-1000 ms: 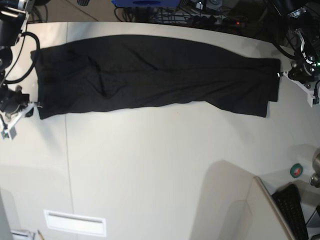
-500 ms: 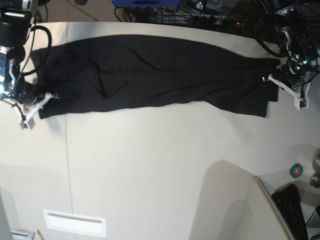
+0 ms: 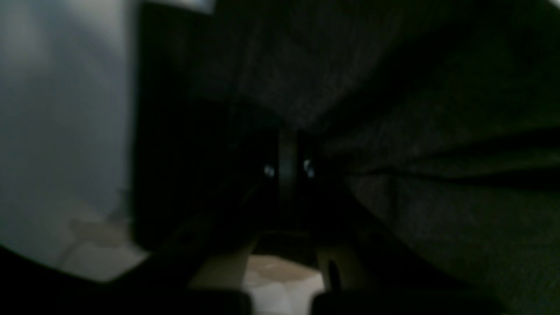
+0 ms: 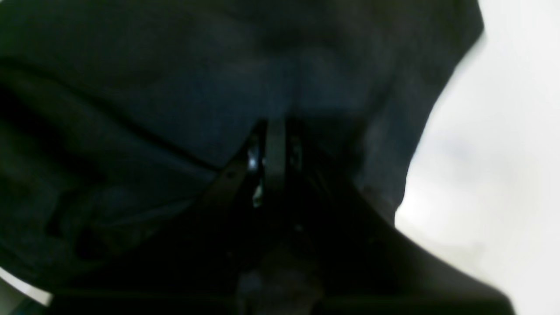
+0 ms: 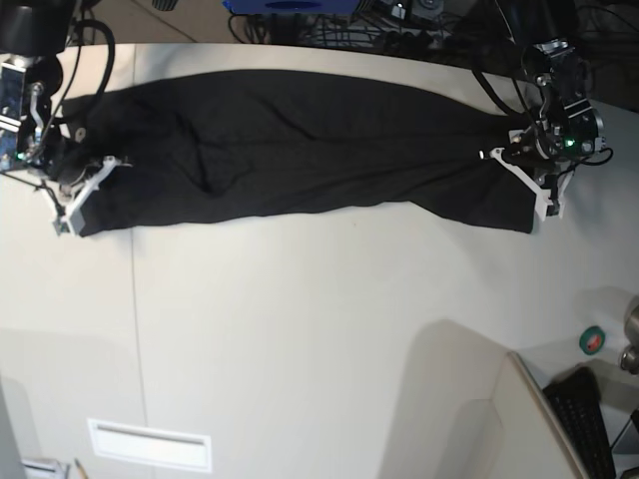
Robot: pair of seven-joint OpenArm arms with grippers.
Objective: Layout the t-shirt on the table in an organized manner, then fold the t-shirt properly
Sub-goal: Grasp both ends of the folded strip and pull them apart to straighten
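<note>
folding the t-shirt (image 5: 300,150) looks like the step in hand. lying as a long black band across the top of the base view, on the table (image 5: 300,339). left gripper (image 5: 527,170) at the right end, jaws pinched together on the cloth, as seen in the left wrist view (image 3: 286,166). right gripper (image 5: 78,192) at the left end, clamped on the cloth too (image 4: 273,162). probably calling for both ends to lift and move together. soft, wrinkly, floppy cloth; smooth, pale, hard tabletop.
</note>
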